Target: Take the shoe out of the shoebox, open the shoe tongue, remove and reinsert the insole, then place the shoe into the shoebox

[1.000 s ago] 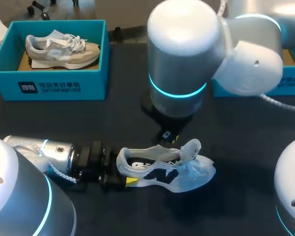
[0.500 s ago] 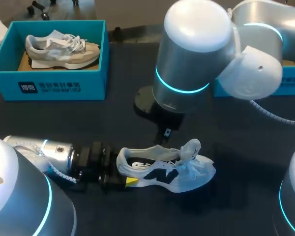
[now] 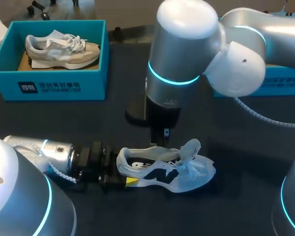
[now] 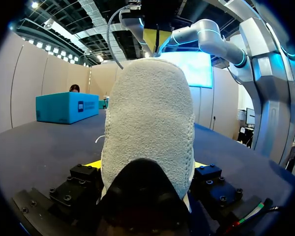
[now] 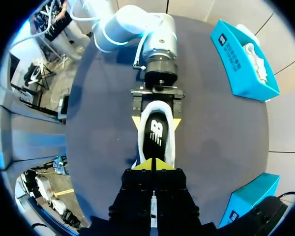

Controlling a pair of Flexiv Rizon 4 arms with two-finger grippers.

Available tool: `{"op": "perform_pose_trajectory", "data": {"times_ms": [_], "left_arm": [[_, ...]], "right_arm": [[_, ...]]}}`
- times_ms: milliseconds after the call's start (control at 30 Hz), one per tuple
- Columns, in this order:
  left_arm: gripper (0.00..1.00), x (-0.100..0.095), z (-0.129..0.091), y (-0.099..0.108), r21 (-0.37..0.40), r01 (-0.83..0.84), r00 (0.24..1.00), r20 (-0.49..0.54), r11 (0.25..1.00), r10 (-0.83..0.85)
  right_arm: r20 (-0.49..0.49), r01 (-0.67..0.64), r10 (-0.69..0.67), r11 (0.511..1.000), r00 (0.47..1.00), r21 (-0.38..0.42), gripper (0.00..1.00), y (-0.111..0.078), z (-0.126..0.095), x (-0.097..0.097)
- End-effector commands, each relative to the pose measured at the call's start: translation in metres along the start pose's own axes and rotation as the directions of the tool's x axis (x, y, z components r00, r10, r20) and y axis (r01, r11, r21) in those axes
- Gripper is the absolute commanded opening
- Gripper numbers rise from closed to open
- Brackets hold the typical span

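Your left end effector [image 3: 124, 173] clamps the heel of the white mesh sneaker [image 3: 169, 169] resting on the dark bench [image 3: 246, 147]; your right end effector [image 5: 152, 164] hangs clenched, empty, above its opening

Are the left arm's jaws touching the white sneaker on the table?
Touching. The left wrist view shows the left gripper clamping the white fabric sneaker by its heel, one jaw pressing each side.

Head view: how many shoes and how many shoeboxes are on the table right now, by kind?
Shoes: 2, the white shoe out on the table and the beige shoe inside the left shoebox.
Shoeboxes: 2, that one and the right shoebox.
Total: 4.
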State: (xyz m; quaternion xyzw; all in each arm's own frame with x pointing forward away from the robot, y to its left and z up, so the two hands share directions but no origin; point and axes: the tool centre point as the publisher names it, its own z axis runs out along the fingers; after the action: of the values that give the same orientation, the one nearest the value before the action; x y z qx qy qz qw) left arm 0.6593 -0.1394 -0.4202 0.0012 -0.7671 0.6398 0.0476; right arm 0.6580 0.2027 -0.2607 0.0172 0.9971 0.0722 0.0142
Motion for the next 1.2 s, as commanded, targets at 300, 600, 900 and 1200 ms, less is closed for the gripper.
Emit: {"op": "perform_pose_trajectory", "data": {"times_ms": [300,600,900,1200], "left_arm": [[0.00,-0.001,-0.003,0.004,-0.002,0.001,1.000,0.002,1.000,-0.001],[0.00,-0.001,-0.003,0.004,-0.002,0.001,1.000,0.002,1.000,-0.001],[0.00,-0.001,-0.003,0.004,-0.002,0.001,1.000,0.002,1.000,-0.001],[0.00,-0.001,-0.003,0.004,-0.002,0.001,1.000,0.002,1.000,-0.001]], "right_arm": [[0.077,-0.042,0.035,0.994,0.996,0.099,0.00,0.020,0.046,-0.003],[0.110,-0.052,0.040,0.993,0.993,0.103,0.00,0.024,0.064,-0.004],[0.126,-0.065,0.050,0.991,0.991,0.115,0.00,0.025,0.080,-0.001],[0.132,-0.072,0.052,0.986,0.990,0.148,0.00,0.027,0.086,0.005]]}}
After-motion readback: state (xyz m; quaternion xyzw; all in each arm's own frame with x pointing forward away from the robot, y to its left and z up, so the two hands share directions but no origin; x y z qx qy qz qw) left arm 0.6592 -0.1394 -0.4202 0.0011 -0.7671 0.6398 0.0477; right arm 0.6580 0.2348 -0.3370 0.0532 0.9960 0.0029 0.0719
